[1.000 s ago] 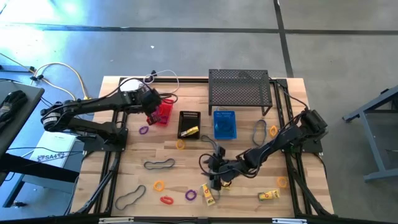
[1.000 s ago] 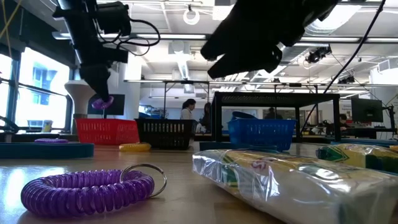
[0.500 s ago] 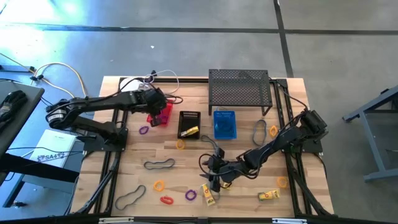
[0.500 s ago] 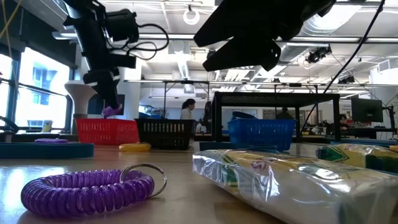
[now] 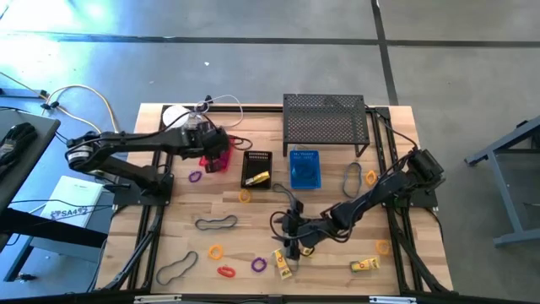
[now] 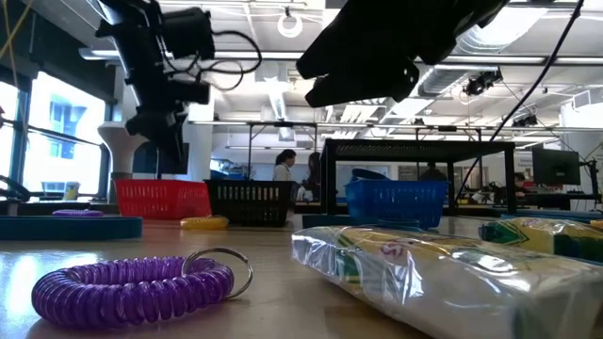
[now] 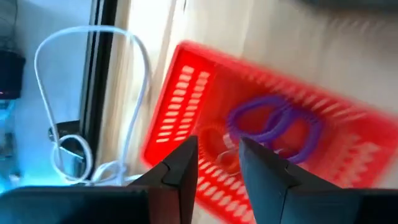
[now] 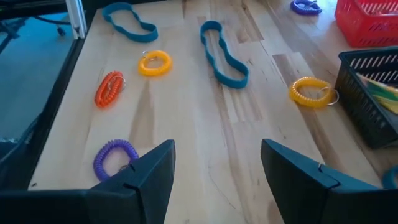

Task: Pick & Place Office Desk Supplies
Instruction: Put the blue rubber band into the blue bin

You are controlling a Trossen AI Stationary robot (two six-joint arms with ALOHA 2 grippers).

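My left gripper [image 5: 219, 147] hangs over the red basket [image 5: 221, 157] at the table's far left, fingers pointing down and a little apart, holding nothing. A purple coil ring [image 7: 273, 122] lies inside the red basket [image 7: 186, 93], beyond my fingertips [image 7: 217, 147]. My right gripper [image 5: 288, 233] hovers part open and empty above the table's near middle, close to a yellow packet. Its wrist view [image 8: 214, 155] looks over an orange ring [image 8: 109, 88], a yellow ring [image 8: 154, 63], a purple ring [image 8: 115, 157] and a dark loop [image 8: 224, 55] lying flat on the wood.
A black basket [image 5: 256, 169] and a blue basket [image 5: 305, 169] stand beside the red one, with the black wire-mesh shelf [image 5: 326, 121] behind them. Rings, grey loops [image 5: 216, 223] and another yellow packet [image 5: 364, 265] lie scattered over the near half. A white round object [image 5: 175, 116] sits far left.
My left gripper has carried a purple ring toward the table's right and down over the red basket. The ring no longer hangs at its fingertips; it now lies in the basket. My right gripper has barely moved.
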